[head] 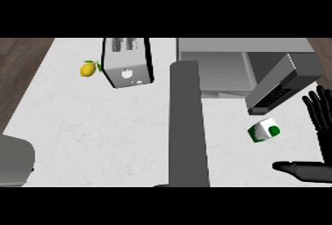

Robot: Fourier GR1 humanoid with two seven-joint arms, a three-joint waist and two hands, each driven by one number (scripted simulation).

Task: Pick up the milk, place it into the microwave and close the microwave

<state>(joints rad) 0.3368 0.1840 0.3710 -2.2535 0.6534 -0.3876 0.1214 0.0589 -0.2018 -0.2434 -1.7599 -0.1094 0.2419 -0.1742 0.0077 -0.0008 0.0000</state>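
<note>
1. The small white milk carton with green markings (264,130) lies on the white marbled surface (97,132), to the right of the open grey microwave door (280,83)
2. The grey box-shaped microwave (220,66) stands at the top right, its cavity exposed
3. The right hand (319,132) is beside the carton at the right edge, its fingers (316,107) straight and released, thumb extended below, not touching the carton
4. The left hand is out of view; the open grey microwave door runs up the middle
5. A silver toaster (128,61) and yellow lemon (88,69) sit at upper left
</note>
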